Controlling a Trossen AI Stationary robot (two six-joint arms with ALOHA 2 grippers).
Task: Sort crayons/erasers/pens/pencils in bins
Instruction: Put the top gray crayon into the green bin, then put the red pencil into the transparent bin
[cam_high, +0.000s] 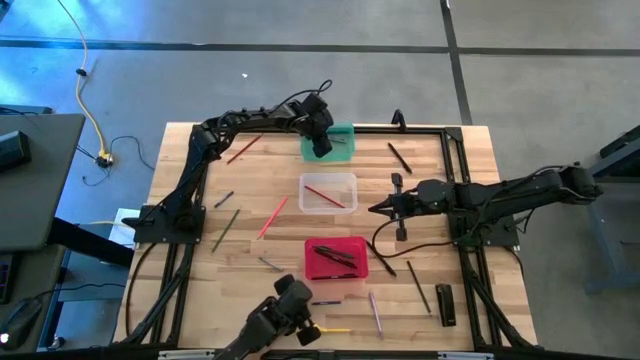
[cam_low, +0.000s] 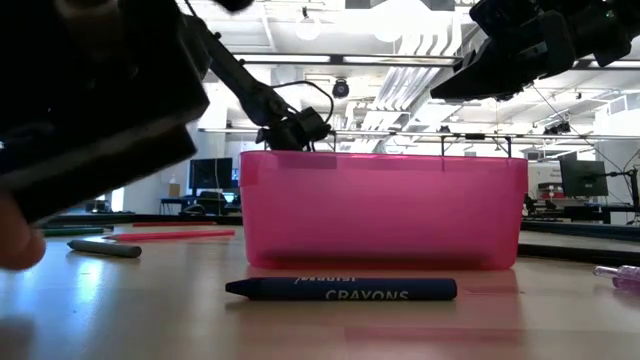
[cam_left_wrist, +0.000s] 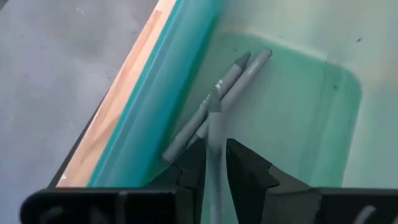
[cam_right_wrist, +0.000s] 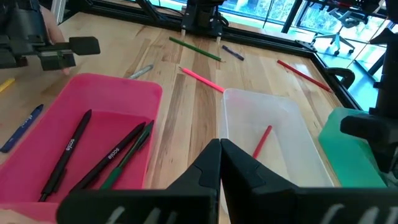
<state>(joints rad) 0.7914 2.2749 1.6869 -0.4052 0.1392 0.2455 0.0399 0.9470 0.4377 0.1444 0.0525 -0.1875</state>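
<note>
- Grey crayon (cam_left_wrist: 213, 155), light, stiff and waxy-slick, sits pinched mid-shaft in your left gripper (cam_left_wrist: 216, 163) over the teal bin (cam_high: 345, 133), at table's 12 o'clock.
- Right gripper (cam_right_wrist: 220, 151) waits with fingertips together, holding nothing, at 3 o'clock.

You are working in a robotics lab inside a big open hall. The wooden table (cam_high: 250, 230) carries a black metal frame (cam_high: 470, 190) where the two arms are mounted, and it stands on a grey concrete floor (cam_high: 300, 80). A yellow cable (cam_high: 90, 110) runs across this floor. Behind the table you see a high white ceiling (cam_low: 400, 60) with pipes and lamps, some monitors (cam_low: 580, 178), office chairs (cam_right_wrist: 336, 38) and large windows (cam_right_wrist: 261, 9).
</note>
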